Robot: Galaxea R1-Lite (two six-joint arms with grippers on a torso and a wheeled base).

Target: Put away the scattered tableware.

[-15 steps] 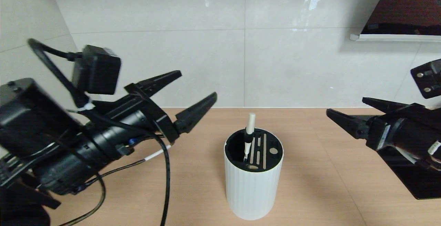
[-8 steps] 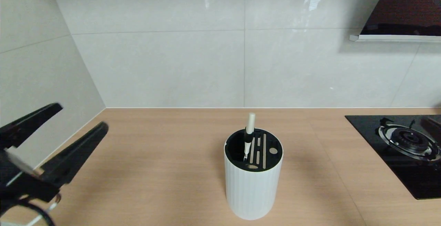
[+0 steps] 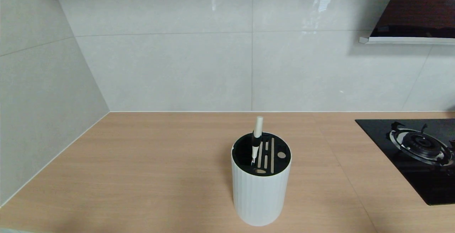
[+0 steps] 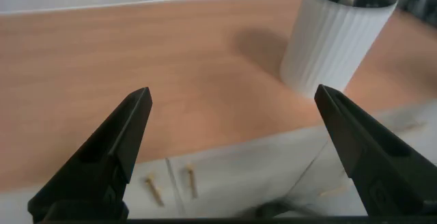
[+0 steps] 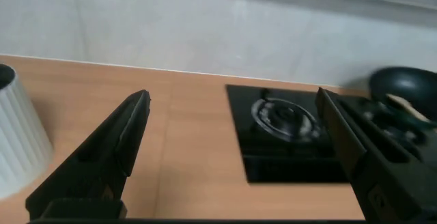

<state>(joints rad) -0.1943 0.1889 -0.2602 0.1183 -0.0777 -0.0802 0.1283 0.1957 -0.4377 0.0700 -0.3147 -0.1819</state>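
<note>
A white ribbed holder (image 3: 261,194) stands on the wooden table (image 3: 153,162), toward 6 o'clock in the head view. A white-handled utensil (image 3: 258,126) stands upright in its slotted black top. A black stove (image 3: 376,133) lies at the holder's 3 o'clock. The left tool (image 4: 232,95) and right tool (image 5: 232,100) both gape wide, holding nothing.

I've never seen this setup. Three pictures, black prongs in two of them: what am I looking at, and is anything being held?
It is a two-armed robot at a kitchen counter. The wide picture comes from a camera on its head, the other two from cameras on its wrists. The black prongs belong to the left gripper and the right gripper, both open and holding nothing. On the wooden countertop stands a white ribbed holder with one white-handled utensil standing in it. A gas hob lies to its right.
</note>
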